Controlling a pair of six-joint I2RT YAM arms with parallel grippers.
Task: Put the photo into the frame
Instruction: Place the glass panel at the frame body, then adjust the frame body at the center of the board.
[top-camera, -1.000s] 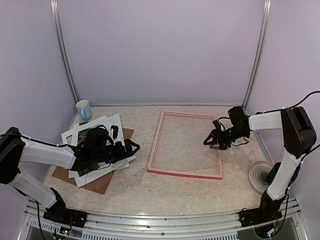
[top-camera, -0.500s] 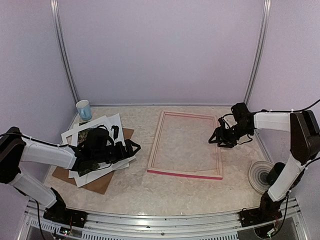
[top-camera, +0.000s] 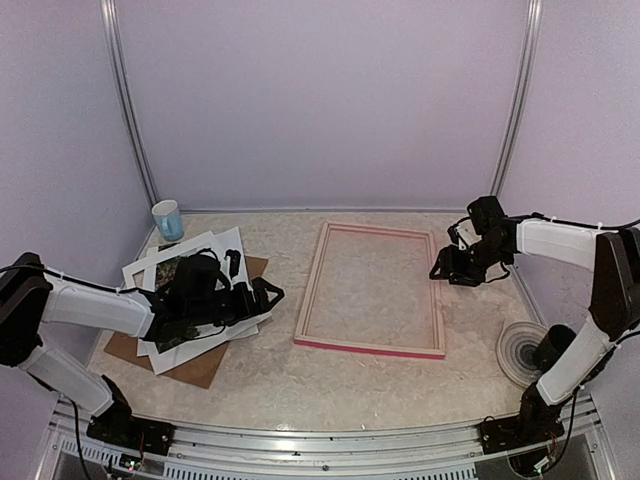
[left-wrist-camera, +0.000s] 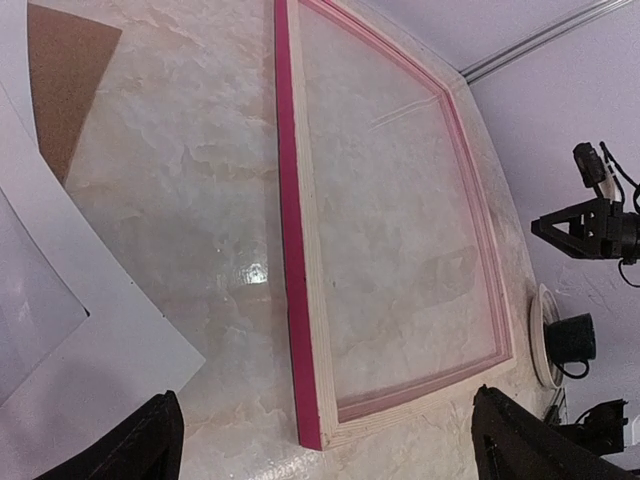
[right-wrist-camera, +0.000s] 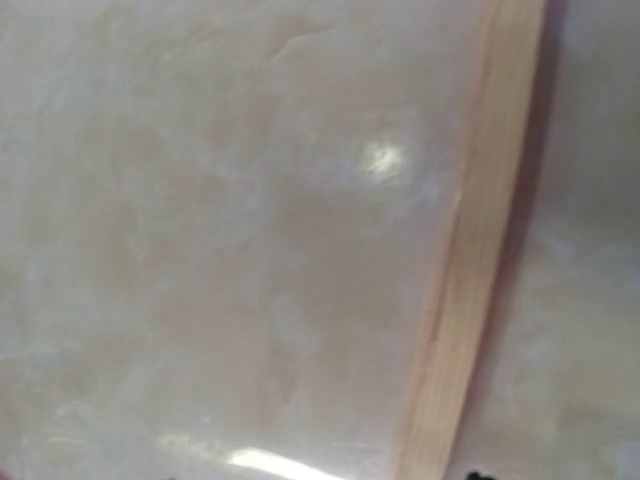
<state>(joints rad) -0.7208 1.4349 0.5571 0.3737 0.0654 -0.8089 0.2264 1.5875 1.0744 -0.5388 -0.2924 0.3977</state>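
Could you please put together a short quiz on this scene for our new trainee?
1. True or false: the landscape paper photo already lies inside the pink-fronted rectangular wooden frame.
2. The open left gripper hovers over: A the frame; B the pile of white mat and brown backing board; C neither.
3. What stands at the table's far left corner?
Key: 1 false, it sits in the pile; 2 B; 3 a blue-and-white cup.

The left gripper (top-camera: 265, 292) gapes wide, held low; the right gripper (top-camera: 447, 268) angles downward.
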